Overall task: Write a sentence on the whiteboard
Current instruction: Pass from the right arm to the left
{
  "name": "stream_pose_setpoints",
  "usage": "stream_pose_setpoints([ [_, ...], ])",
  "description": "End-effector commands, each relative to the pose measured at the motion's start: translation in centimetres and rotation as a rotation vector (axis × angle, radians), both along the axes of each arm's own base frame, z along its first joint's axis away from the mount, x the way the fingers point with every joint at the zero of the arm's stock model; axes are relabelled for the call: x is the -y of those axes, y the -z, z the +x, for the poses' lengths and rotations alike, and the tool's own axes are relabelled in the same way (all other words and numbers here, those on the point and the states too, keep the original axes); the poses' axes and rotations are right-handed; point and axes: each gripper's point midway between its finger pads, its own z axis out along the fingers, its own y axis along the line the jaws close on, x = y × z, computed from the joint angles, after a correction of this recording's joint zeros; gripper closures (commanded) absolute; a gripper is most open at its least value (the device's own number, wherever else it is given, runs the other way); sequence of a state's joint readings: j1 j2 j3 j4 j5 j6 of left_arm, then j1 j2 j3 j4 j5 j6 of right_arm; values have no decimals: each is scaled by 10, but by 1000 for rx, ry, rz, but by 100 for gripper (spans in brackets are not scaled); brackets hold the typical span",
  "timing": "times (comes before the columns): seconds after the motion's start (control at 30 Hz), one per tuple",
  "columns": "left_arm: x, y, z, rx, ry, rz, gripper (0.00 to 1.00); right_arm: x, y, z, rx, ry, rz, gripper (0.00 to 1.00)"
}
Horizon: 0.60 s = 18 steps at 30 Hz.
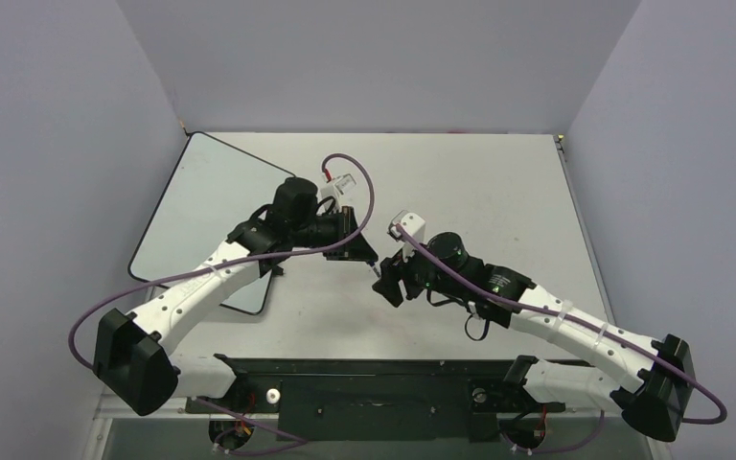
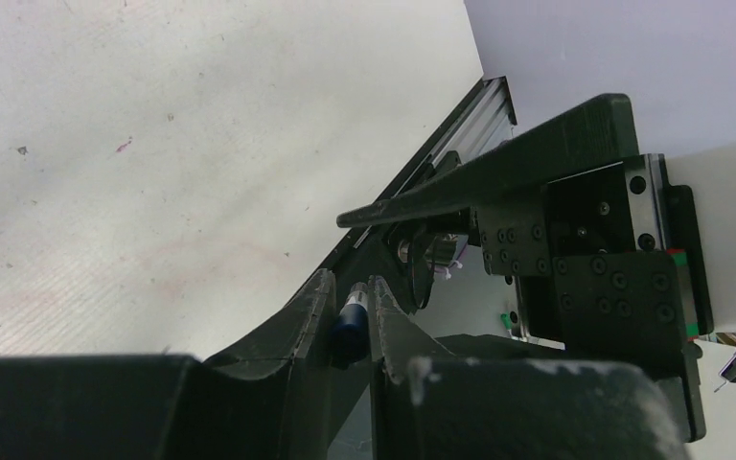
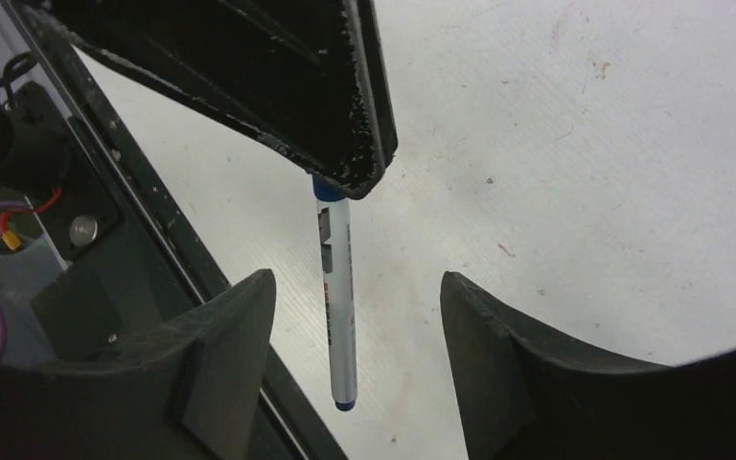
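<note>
The whiteboard (image 1: 192,206) lies flat at the table's far left, partly under the left arm; its visible surface is blank and no sentence shows. My left gripper (image 1: 364,254) is shut on the blue cap end (image 2: 350,321) of a white marker (image 3: 337,307), held in the air above the table's middle. In the right wrist view the left gripper's fingers (image 3: 345,115) pinch the marker's top and its body hangs down. My right gripper (image 1: 388,278) is open, its jaws wide on either side of the marker body without touching it (image 3: 356,280).
The matte white table (image 1: 498,192) has faint red and pink stains (image 3: 503,249). The black mounting rail (image 1: 374,383) runs along the near edge. Grey walls close in the left, back and right sides. Purple cables loop off both arms.
</note>
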<state>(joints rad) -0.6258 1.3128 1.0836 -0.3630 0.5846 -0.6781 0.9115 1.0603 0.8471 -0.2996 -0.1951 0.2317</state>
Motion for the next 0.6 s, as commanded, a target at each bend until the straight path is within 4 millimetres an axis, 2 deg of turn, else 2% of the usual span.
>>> stream_pose_setpoints([
  [0.0,0,-31,6,103,-29,-63,100,-7,-39,15,70,68,120,34],
  [0.03,-1,-34,8,114,-36,-65,100,-8,-43,15,73,68,148,29],
  [0.17,-2,-55,17,155,-70,-98,100,-14,-67,14,29,61,333,24],
  [0.2,-3,-62,19,169,-81,-110,100,-12,-67,15,-17,67,384,24],
  [0.23,-4,-67,22,171,-98,-122,100,-14,-88,15,-12,64,483,23],
  [0.3,-7,-84,26,190,-125,-160,100,-9,-104,20,-16,64,585,24],
  [0.53,-18,-147,28,262,-144,-372,100,-10,-147,16,31,10,707,28],
  [0.57,-18,-151,25,240,-134,-394,100,-11,-150,13,17,-5,725,28],
])
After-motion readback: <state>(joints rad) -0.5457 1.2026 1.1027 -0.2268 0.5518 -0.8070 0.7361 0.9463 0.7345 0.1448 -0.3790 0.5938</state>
